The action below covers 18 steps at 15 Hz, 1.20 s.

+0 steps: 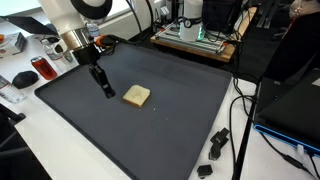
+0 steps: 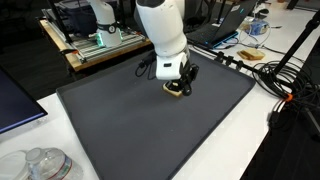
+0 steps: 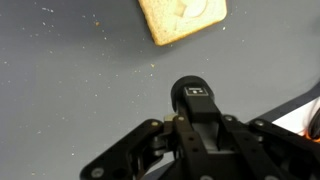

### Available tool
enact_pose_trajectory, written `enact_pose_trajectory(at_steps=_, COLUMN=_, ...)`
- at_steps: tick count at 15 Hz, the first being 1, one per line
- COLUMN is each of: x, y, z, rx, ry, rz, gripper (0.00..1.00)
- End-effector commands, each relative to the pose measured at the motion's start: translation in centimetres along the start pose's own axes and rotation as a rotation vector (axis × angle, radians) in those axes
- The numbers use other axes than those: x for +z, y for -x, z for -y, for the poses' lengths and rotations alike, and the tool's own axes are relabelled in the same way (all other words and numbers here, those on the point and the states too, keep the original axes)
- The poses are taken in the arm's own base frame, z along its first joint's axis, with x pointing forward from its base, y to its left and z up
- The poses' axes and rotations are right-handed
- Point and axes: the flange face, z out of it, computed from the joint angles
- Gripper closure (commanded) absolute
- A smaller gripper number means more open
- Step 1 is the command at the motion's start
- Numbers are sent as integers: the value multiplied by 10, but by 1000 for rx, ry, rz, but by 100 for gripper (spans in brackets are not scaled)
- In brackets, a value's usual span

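A tan slice of bread point(image 1: 136, 95) lies flat on the black mat point(image 1: 150, 135). In both exterior views my gripper point(image 1: 100, 78) point(image 2: 180, 80) hangs just above the mat, right next to the slice point(image 2: 177, 91). In the wrist view the gripper point(image 3: 195, 118) is shut on a short black stick-like tool point(image 3: 193, 95) with a small white label on its end. The tool point(image 1: 106, 90) points down at the mat a little short of the bread point(image 3: 180, 18). Its tip does not touch the mat.
Off the mat's edge stand a red can point(image 1: 42, 68) and a black mouse point(image 1: 22, 78). Black clips point(image 1: 215, 145) and cables lie on the white table. A wooden board with equipment point(image 1: 195, 40), a laptop point(image 1: 290, 110) and plastic bottles point(image 2: 40, 165) ring the mat.
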Motion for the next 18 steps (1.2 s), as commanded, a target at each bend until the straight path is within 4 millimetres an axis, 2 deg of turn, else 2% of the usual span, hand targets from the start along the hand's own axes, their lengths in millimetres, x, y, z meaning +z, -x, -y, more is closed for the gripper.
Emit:
enact_pose_trajectory(at_steps=1, x=-19, y=42, z=-9, rx=11, ry=-46, rz=-51, gripper=95)
enact_pose_trajectory(at_steps=7, x=-28, y=87, z=-25, rx=49, ry=-100, rz=-128, gripper=95)
enact_pose_trajectory(at_steps=11, x=-33, y=114, z=-25, rx=76, ry=-87, rz=-199, gripper=95)
enact_pose_trajectory(at_steps=15, x=-43, y=139, z=-13, rx=121, ry=-9, rz=-255, gripper=95)
enact_pose_trajectory(at_steps=18, x=-47, y=154, z=7, rx=127, ry=51, rz=-279, gripper=95)
